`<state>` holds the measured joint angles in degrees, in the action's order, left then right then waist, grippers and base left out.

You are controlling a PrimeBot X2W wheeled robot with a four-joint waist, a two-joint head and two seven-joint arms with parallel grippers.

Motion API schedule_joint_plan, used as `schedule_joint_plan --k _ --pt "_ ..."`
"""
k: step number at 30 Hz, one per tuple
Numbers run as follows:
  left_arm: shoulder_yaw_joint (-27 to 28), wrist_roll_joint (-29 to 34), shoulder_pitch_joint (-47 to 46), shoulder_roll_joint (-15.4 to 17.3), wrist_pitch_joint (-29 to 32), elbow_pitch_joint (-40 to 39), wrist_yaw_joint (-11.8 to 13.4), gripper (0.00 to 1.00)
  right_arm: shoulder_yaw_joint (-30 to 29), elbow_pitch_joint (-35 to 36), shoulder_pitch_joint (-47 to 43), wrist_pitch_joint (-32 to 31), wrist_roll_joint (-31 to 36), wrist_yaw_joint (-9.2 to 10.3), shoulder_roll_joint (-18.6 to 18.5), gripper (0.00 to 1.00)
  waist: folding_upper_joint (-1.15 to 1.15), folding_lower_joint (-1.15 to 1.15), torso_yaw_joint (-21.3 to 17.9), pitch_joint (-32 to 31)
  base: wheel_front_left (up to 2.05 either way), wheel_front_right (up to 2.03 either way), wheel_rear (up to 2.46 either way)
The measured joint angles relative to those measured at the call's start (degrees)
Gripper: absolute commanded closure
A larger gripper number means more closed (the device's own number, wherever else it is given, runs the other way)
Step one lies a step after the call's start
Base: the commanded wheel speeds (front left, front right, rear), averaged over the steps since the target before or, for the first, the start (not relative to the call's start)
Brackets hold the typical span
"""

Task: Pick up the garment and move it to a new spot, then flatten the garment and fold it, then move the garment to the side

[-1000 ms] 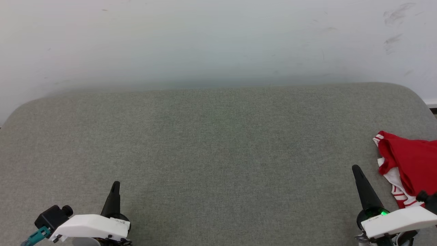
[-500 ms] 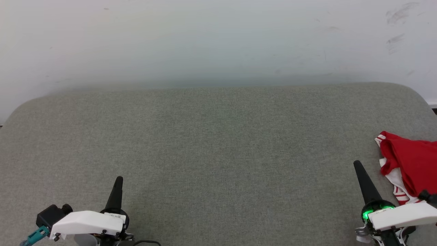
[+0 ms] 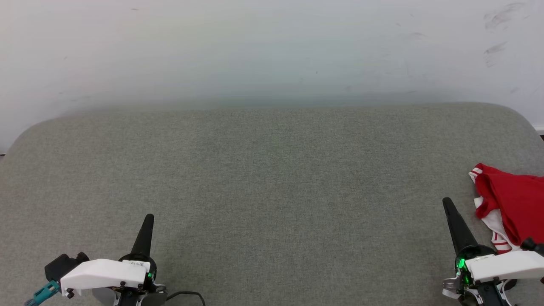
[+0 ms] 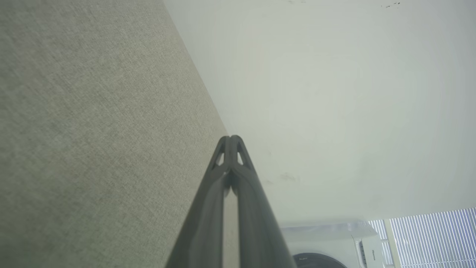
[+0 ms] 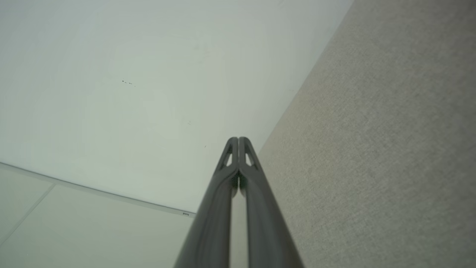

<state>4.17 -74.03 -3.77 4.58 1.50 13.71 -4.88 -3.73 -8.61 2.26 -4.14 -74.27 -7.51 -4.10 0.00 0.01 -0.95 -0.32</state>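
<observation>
Lying crumpled at the right edge of the grey tabletop (image 3: 272,178), the garment (image 3: 514,204) is just beside the right end effector (image 3: 446,201). It and the left end effector (image 3: 148,218) are both clenched, holding nothing.

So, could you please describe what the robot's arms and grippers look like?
Both the left gripper and right gripper have long, dark, tapering fingers with small triangular cut-outs near the tips. Each wrist wears a white shell. The left carries a teal connector and a black cable; the right shows a green light.
</observation>
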Motion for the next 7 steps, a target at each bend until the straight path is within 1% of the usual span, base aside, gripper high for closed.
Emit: schedule_joint_plan --k 7 --pt "0.4 -3.3 -0.3 -0.3 0.9 0.1 -0.5 1.0 -0.2 -1.0 0.5 -0.2 -3.5 0.0 0.0 1.0 0.0 0.0 0.1 0.1 0.0 0.0 0.0"
